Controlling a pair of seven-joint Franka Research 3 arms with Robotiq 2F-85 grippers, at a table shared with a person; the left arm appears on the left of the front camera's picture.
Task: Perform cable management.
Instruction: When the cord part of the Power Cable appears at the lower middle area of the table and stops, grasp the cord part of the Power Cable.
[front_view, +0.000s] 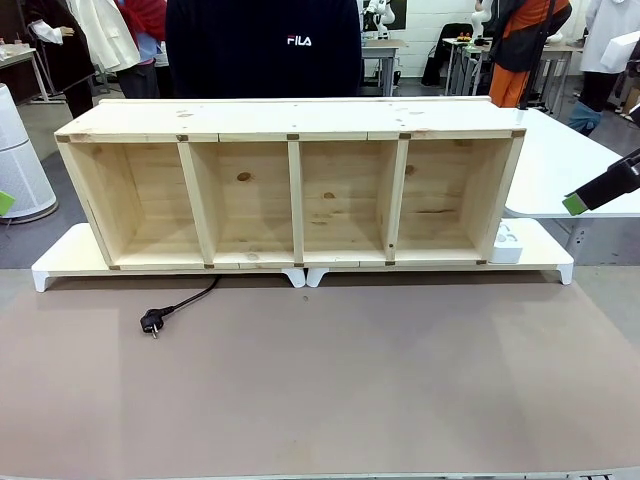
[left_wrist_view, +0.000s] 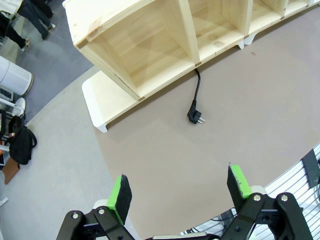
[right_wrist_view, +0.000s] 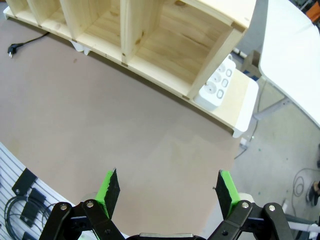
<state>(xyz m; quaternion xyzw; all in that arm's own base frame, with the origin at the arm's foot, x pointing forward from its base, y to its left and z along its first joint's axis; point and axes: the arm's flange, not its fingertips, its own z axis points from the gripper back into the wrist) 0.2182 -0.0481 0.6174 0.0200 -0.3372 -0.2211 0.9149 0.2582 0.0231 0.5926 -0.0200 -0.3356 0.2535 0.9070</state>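
A thin black cable (front_view: 190, 299) comes out from under the wooden shelf (front_view: 290, 190) and ends in a round black plug (front_view: 152, 322) lying on the brown mat. The left wrist view shows the same cable (left_wrist_view: 197, 87) and plug (left_wrist_view: 195, 117), well ahead of my left gripper (left_wrist_view: 181, 192), which is open and empty above the mat. My right gripper (right_wrist_view: 167, 191) hangs open and empty over the mat's right part; one of its green-padded fingers (front_view: 590, 195) shows at the right edge of the front view. The plug (right_wrist_view: 12, 48) lies far off at that wrist view's top left.
A white power strip (front_view: 506, 243) sits on the white base board (front_view: 540, 262) beside the shelf's right end, also seen as the power strip (right_wrist_view: 218, 86). A person in a dark top (front_view: 262, 45) stands behind the shelf. A white table (front_view: 565, 160) is at right.
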